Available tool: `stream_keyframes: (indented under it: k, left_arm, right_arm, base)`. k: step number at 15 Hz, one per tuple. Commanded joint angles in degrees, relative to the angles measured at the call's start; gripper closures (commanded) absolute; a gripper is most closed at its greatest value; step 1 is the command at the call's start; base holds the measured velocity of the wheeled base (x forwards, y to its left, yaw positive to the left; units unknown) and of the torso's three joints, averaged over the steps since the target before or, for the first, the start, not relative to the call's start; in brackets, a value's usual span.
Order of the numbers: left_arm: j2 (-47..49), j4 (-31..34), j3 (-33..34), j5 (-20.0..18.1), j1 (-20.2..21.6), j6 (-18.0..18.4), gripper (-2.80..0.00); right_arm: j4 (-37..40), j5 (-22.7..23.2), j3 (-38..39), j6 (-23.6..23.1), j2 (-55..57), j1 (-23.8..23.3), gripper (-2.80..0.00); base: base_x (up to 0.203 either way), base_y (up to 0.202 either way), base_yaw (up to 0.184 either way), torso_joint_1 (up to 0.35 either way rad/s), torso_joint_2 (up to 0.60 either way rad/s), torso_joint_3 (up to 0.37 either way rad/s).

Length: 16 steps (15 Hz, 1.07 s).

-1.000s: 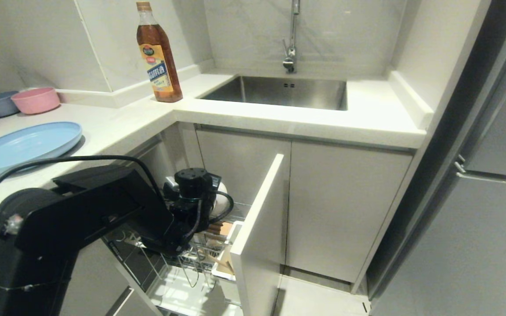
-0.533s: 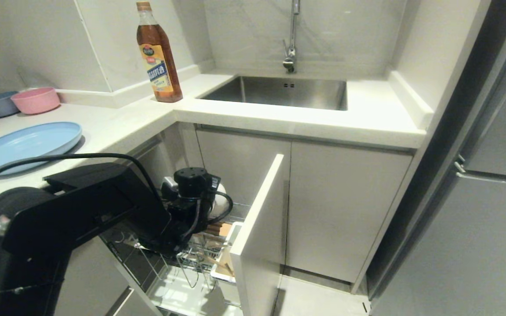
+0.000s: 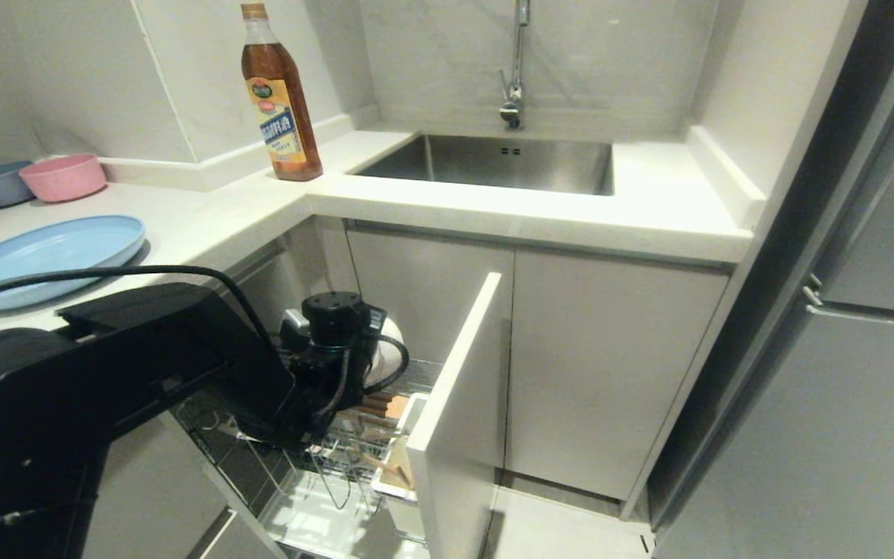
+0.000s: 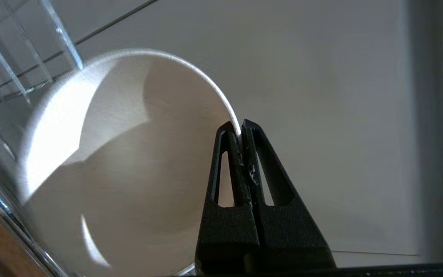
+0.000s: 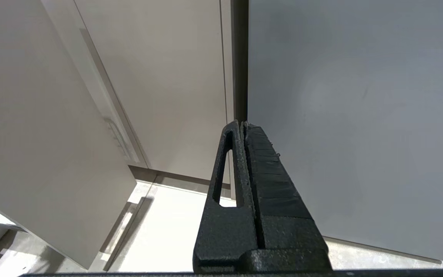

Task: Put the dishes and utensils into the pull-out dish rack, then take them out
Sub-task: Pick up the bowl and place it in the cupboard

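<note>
I see a white stone countertop [image 3: 206, 210] bearing the wide light-blue plate [image 3: 43, 256]. Below, my left gripper [image 4: 240, 129] pinches the round white bowl [image 4: 121, 165] by its rim over the chrome wire pull-out rack [image 3: 338, 466]. My right gripper [image 5: 242, 125] hangs closed, empty, facing grey cabinet doors [image 5: 160, 77].

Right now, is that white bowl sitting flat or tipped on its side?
Tipped. The white bowl stands on edge among the rack's wires, the left gripper shut on its rim.
</note>
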Motion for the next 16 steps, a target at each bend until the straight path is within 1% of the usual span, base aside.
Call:
stream_keyframes:
  k: [1,4,7,9,16]
  left_arm:
    - [-1.7,-0.6,-0.1,0.2,0.0,-0.4,0.0]
    - [-2.9,-0.8,0.0,0.1,0.0,-0.6,0.0]
    - [-2.7,-1.0,0.3,0.0,0.0,-4.1,0.0]
    - [-2.0,-1.4,0.5,-0.2,0.1,-5.0,0.0]
    - [0.8,-2.5,0.3,-0.2,0.1,-5.3,0.0]
  right_arm:
    - [0.0,0.0,0.0,0.0,0.0,0.0,0.0]
    - [0.0,0.0,0.0,0.0,0.0,0.0,0.0]
    - [0.0,0.0,0.0,0.0,0.0,0.0,0.0]
    - [0.0,0.0,0.0,0.0,0.0,0.0,0.0]
    - [0.0,0.0,0.0,0.0,0.0,0.0,0.0]
  base:
    - [0.0,0.0,0.0,0.0,0.0,0.0]
    - [0.0,0.0,0.0,0.0,0.0,0.0]
    - [0.0,0.0,0.0,0.0,0.0,0.0]
    - [0.0,0.0,0.0,0.0,0.0,0.0]
    - [0.0,0.0,0.0,0.0,0.0,0.0]
